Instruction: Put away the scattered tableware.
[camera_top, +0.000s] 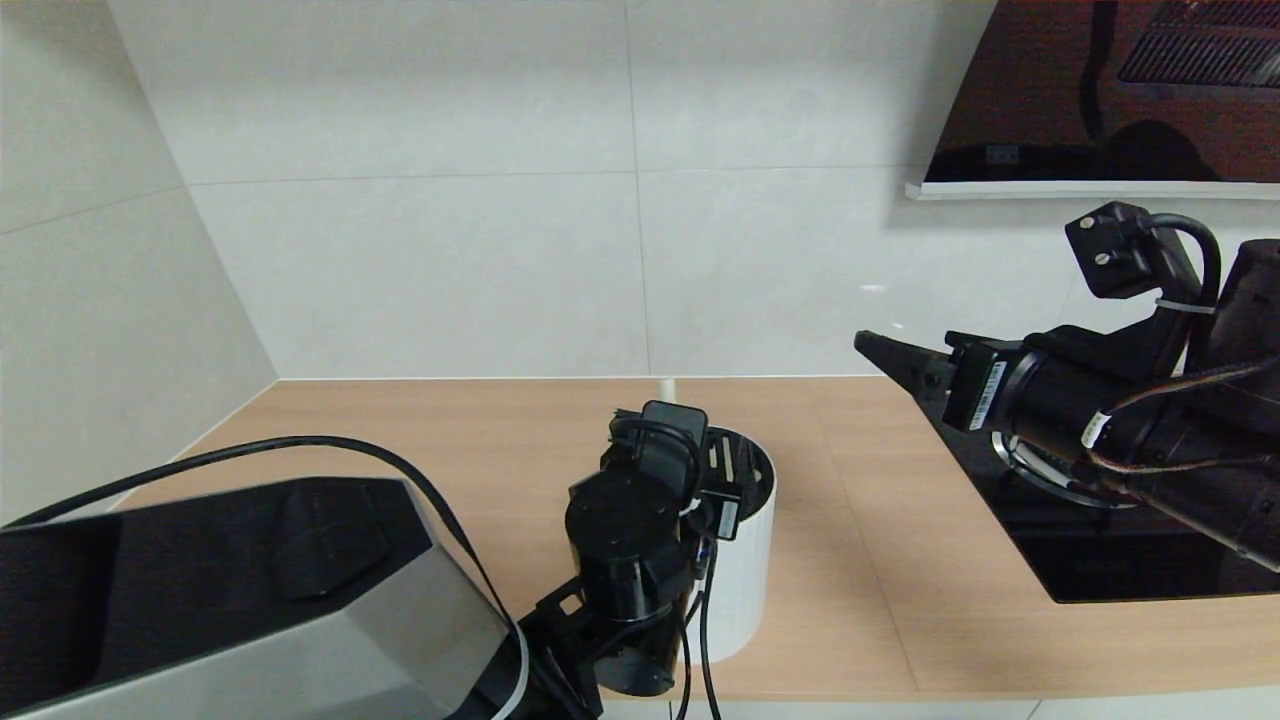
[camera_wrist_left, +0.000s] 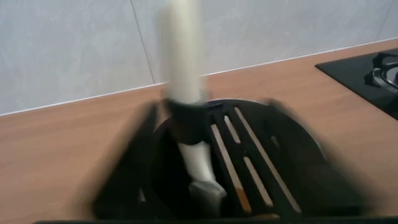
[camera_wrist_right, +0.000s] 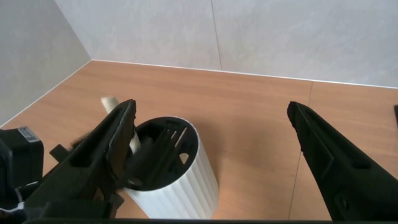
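Note:
A white ribbed utensil holder (camera_top: 745, 570) (camera_wrist_right: 186, 186) with a black slotted top (camera_wrist_left: 249, 168) stands near the front edge of the wooden counter. A white-handled utensil (camera_wrist_left: 181, 56) (camera_wrist_right: 111, 102) with a black band stands upright in one of its slots. My left gripper (camera_top: 725, 470) (camera_wrist_left: 211, 112) hangs right over the holder, open, with a finger on either side of the utensil and apart from it. Off to the right and higher, my right gripper (camera_top: 885, 355) (camera_wrist_right: 210, 109) is open with nothing between its fingers.
A black cooktop (camera_top: 1100, 560) (camera_wrist_left: 367, 68) with a burner lies in the counter on the right, under the right arm. A dark range hood (camera_top: 1100, 90) hangs above it. White tiled walls close the back and left. Bare counter (camera_top: 450, 430) stretches left of the holder.

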